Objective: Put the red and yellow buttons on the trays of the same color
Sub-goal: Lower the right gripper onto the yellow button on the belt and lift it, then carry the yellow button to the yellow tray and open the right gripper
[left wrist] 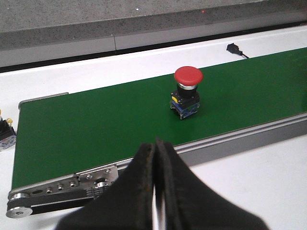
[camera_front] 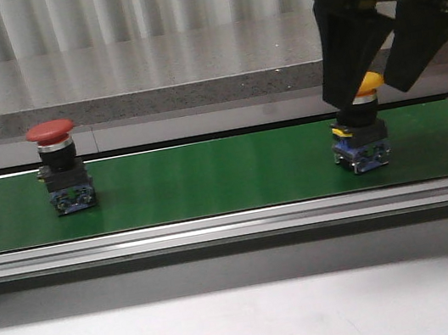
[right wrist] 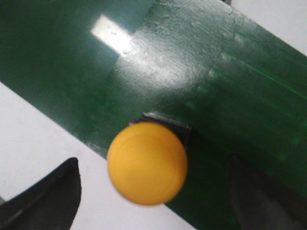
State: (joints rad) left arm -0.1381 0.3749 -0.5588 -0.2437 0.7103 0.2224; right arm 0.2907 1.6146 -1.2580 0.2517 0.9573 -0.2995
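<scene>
Yellow button (camera_front: 363, 91) sits between our right gripper's (camera_front: 376, 87) spread jaws; closing off-centre could tip it.

pale ribbed wall (camera_front: 137, 6), grey speckled stone ledge (camera_front: 132, 80), white tabletop (camera_front: 232, 321)

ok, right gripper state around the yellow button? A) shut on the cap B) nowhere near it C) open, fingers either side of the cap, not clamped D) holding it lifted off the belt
C. The right gripper is spread with a finger on each side of the yellow button, gaps visible in the right wrist view, and the button sits on the green belt.
</scene>
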